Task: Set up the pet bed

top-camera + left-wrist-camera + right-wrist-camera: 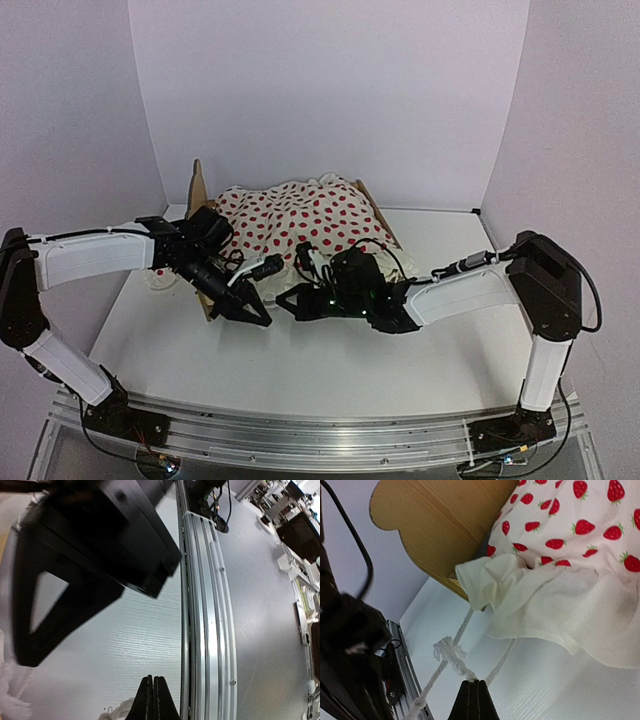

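The pet bed (198,190) stands at the back middle, its plywood headboard on the left and a side rail on the right. A white red-dotted blanket (300,220) covers it and spills over the front. In the right wrist view the headboard (435,525) and the blanket's ruffled edge (560,605) are close. A white rope (449,652) with a frayed knot runs out from under the ruffle. My right gripper (476,682) is shut on the rope just past its knot. My left gripper (152,679) is shut well above the table, with white fibres (117,711) beside its fingers.
Both grippers (262,320) (284,303) hang close together in front of the bed. The aluminium rail (200,605) runs along the near table edge. White walls close in the back and sides. A bit of white ruffle (160,282) lies left of the bed.
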Available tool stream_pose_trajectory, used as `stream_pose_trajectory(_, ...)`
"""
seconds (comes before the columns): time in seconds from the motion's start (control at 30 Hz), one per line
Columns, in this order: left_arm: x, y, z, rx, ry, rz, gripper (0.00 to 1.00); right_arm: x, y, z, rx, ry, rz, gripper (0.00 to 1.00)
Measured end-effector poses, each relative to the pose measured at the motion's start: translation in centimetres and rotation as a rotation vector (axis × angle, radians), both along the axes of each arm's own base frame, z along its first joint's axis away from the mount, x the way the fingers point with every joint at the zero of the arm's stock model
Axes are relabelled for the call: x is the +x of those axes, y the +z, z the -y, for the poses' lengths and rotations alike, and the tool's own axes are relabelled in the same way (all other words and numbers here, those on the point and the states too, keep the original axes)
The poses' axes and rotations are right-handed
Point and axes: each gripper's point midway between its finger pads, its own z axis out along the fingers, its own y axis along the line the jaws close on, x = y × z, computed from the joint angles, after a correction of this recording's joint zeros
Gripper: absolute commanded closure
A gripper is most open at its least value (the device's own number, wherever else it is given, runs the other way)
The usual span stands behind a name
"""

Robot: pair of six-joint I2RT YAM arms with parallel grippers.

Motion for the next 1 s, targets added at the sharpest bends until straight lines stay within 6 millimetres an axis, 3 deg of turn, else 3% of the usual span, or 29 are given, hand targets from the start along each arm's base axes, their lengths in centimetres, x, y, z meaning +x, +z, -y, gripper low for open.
stream_pose_trajectory(0.1,-1.4,-1.7,-0.4,0.016,-0.055,0.023,1.0,0.3,1.3,-0.5,0.035,-0.004,0.006,1.0)
stream_pose_trajectory(0.2,-1.3,-2.6,-0.6,0.015,-0.068,0.073,0.99,0.3,1.6,-0.7,0.048,-0.001,-0.005,1.0)
stream_pose_trajectory(0.33,-0.5,-3.3,-0.4,0.001,-0.078,0.158,0.62,0.2,2.6,-1.5,0.078,0.02,-0.015,1.0)
stream_pose_trajectory(0.4,-0.2,-3.3,-0.4,-0.006,-0.084,0.193,0.53,0.1,2.7,-1.6,0.083,0.027,-0.021,1.0)
stream_pose_trajectory(0.53,0.0,-2.2,-0.8,-0.028,-0.096,0.3,0.43,-0.3,2.4,-1.8,0.084,0.047,-0.039,1.0)
stream_pose_trajectory(0.73,1.6,1.9,-2.7,-0.06,-0.012,0.471,0.27,-0.9,0.7,-2.3,0.066,0.085,-0.073,1.0)
stream_pose_trajectory(0.83,3.2,2.1,-4.0,-0.032,0.04,0.529,0.23,-1.4,0.3,-2.6,0.061,0.107,-0.08,1.0)
stream_pose_trajectory(0.93,3.8,0.6,-5.0,0.019,0.043,0.558,0.23,-2.1,0.3,-3.2,0.064,0.14,-0.078,1.0)
stream_pose_trajectory(1.0,3.7,-0.5,-5.2,0.043,0.015,0.565,0.29,-2.5,0.7,-4.0,0.074,0.169,-0.069,1.0)
